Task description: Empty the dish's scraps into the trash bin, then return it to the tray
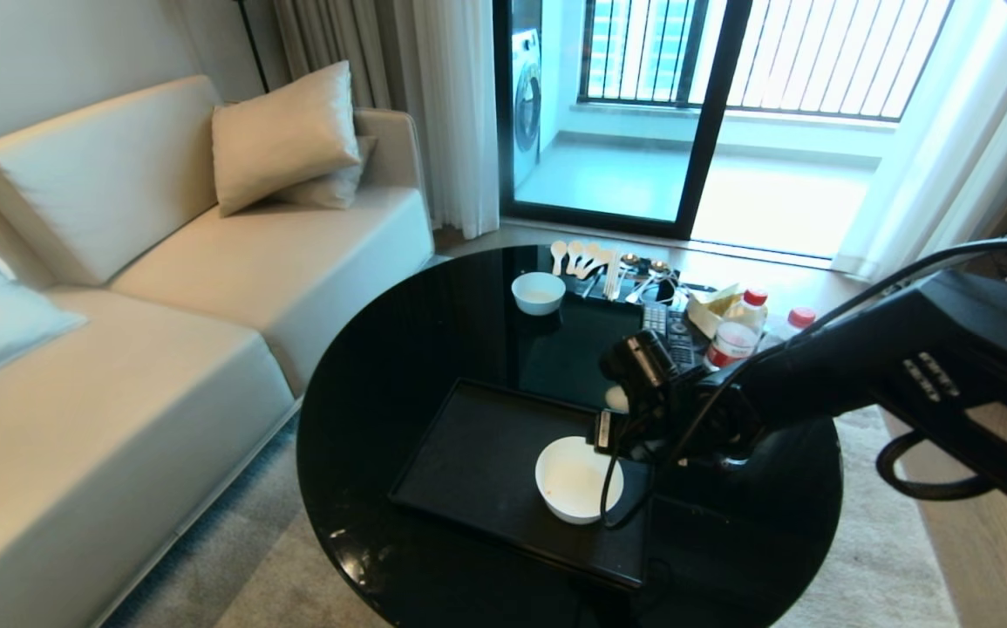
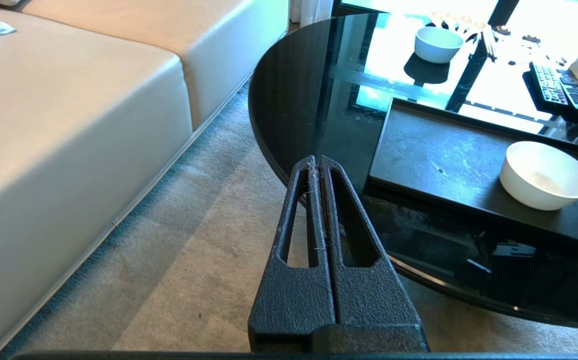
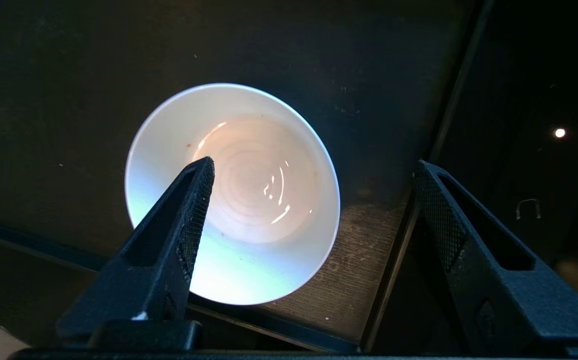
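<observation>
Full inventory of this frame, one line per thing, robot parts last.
dish: 1, white, empty, upright at the tray's near right corner
tray: 1, matte black, near part of the tabletop
tabletop: 1, round, glossy black
second bowl: 1, white, far side of the tabletop
spoons: several, pale, beyond the second bowl
remotes: 2, dark, right of the tray's far end
bottles: 2, red caps, far right of the tabletop
sofa: 1, cream, with cushions, left of the tabletop
washing machine: 1, white, behind the glass door
right gripper: open above the dish, not gripping it
left gripper: shut, over the carpet beside the tabletop
</observation>
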You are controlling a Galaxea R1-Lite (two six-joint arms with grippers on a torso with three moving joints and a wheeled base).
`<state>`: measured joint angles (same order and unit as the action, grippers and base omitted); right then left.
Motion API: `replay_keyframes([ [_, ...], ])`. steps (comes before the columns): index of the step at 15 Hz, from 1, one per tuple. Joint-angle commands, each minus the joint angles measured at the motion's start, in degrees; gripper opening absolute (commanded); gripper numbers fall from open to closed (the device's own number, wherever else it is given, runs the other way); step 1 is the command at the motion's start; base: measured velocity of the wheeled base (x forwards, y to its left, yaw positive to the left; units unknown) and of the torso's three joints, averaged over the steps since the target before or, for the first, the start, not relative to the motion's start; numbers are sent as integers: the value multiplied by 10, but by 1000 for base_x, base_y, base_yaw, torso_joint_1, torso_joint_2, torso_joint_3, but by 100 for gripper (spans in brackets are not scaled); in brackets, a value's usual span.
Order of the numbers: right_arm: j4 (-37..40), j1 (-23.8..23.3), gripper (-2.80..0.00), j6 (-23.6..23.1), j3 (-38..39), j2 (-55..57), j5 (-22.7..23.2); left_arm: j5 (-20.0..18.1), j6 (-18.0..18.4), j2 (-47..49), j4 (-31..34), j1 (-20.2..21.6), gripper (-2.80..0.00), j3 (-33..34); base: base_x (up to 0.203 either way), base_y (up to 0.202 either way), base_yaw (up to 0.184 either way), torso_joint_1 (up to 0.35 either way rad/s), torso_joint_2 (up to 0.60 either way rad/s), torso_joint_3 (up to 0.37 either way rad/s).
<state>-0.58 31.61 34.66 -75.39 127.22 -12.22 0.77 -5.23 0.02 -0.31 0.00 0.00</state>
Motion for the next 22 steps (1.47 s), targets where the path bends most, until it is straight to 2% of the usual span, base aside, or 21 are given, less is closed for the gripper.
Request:
replay_keyframes([
  [1,-2,0,0,-22,18,-72,-10,0,0,0,0,0,-280,0,0,0,0,0,0,0],
  [6,-6,1,0,-108,94,-227,-24,0,0,0,0,0,-280,0,0,0,0,0,0,0],
  [7,-7,1,-280,-125,114,-257,-25,0,0,0,0,0,-280,0,0,0,0,0,0,0],
  [9,-8,1,-280,-156,156,-318,-25,0,0,0,0,0,-280,0,0,0,0,0,0,0],
  [13,-7,-2,-280,-170,231,-431,-29,0,0,0,0,0,-280,0,0,0,0,0,0,0],
  [16,-7,-18,-280,-171,279,-494,-88,0,0,0,0,0,-280,0,0,0,0,0,0,0],
  [18,-8,-36,-280,-178,306,-548,-96,0,0,0,0,0,-280,0,0,0,0,0,0,0],
  [22,-8,-68,-280,-233,371,-674,-114,0,0,0,0,0,-280,0,0,0,0,0,0,0],
])
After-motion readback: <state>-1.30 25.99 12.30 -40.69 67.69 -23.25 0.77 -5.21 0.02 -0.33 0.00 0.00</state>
